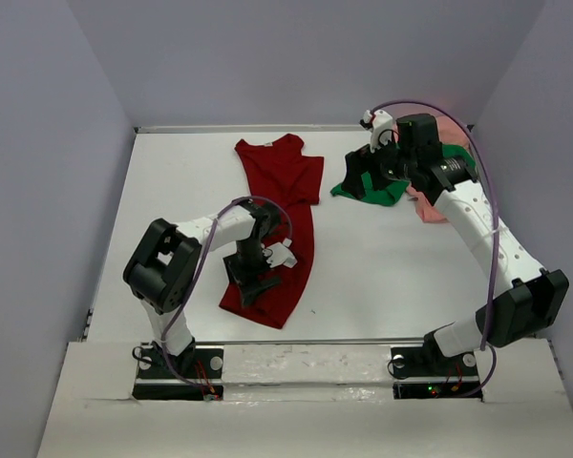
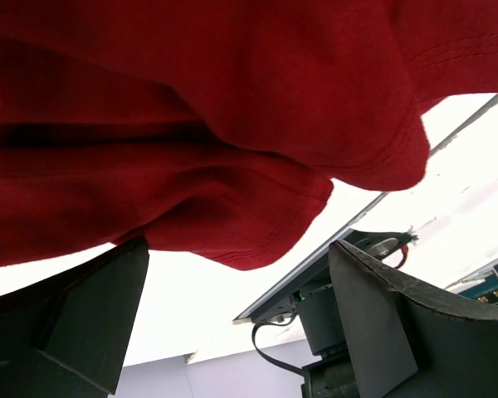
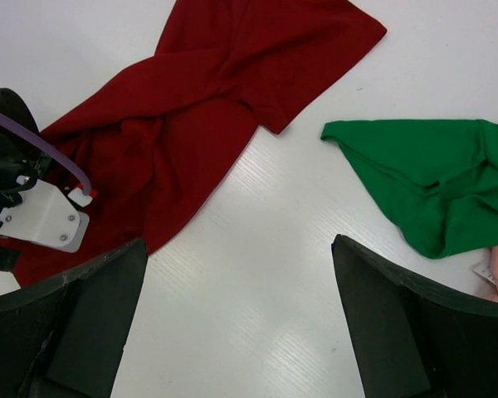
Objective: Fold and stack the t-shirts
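Note:
The dark red t-shirt (image 1: pixel 279 196) lies bunched in a long strip down the middle of the table. My left gripper (image 1: pixel 253 284) hovers over its near end, open, and nothing sits between its fingers (image 2: pixel 75 323). In the left wrist view the red cloth (image 2: pixel 191 124) fills the top, close above my open left gripper (image 2: pixel 239 249). A bright green t-shirt (image 1: pixel 382 186) lies crumpled at the back right, partly over the pale salmon pink t-shirt (image 1: pixel 428 205). My right gripper (image 1: pixel 358 175) hangs open above the green one. The right wrist view shows my right gripper (image 3: pixel 236 245) over bare table between red (image 3: pixel 191 108) and green (image 3: pixel 432 174).
White table (image 1: pixel 382 277) is enclosed by grey walls on three sides. A metal rail runs along the near edge by both arm bases (image 1: pixel 430 363). The left arm's white wrist housing (image 3: pixel 37 217) shows at the left of the right wrist view.

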